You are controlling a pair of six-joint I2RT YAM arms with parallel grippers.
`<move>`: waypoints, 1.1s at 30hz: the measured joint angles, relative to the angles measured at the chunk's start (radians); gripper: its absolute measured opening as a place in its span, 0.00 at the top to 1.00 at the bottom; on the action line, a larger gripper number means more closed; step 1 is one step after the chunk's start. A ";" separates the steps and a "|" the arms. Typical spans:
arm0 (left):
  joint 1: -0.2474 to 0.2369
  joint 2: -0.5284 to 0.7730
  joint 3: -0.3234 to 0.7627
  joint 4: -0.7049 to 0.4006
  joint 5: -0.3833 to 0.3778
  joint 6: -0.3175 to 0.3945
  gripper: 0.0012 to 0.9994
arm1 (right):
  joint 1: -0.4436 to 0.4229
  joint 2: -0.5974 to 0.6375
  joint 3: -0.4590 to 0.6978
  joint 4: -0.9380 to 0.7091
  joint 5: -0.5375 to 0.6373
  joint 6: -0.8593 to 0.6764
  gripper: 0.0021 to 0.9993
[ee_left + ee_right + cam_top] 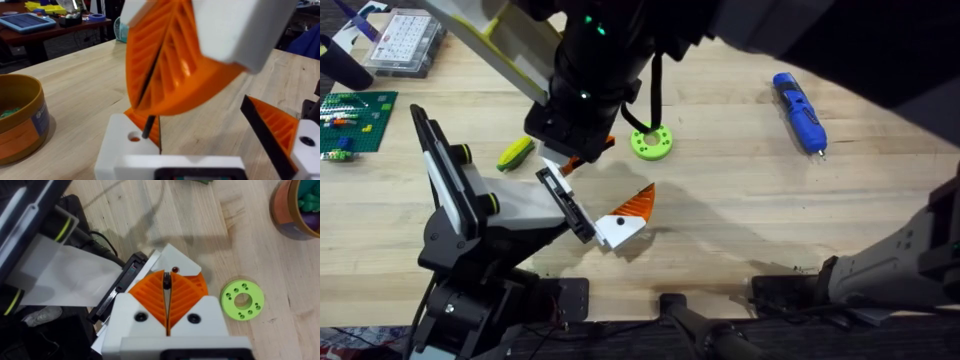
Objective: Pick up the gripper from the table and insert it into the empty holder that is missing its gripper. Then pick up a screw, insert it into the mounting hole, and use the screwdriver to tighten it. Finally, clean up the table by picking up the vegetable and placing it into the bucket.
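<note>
On the holder's side, right gripper (pixel 167 278): orange pads pinched shut on a small dark screw (pixel 148 127).
Screw tip: just above the round hole in the small gripper (pixel 625 215), very close; cannot tell if touching.
Small gripper: white body and orange pad, sitting at the end of one black arm of the holder (pixel 470 200).
Left gripper (pixel 200 171): open.
Holder: at the near left part of the table (pixel 740 200), close to the near edge.
Open room: wide bare wood to the right of the small gripper.
Screwdriver (pixel 800 112): far right, lying flat, well apart from all else.
Vegetable (pixel 516 152): on the wood just beyond the holder.
Green ring (pixel 651 141): near the right gripper, not touching it.
Bucket (pixel 282 215): seen from both wrists, not from overhead.
Left wrist view: shows the screw from the side, and another orange ribbed piece (pixel 272 127) off to one side.
</note>
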 joint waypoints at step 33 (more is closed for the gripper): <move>0.000 0.000 0.000 0.000 0.000 0.000 0.01 | 0.000 0.000 0.000 0.014 0.044 0.000 0.99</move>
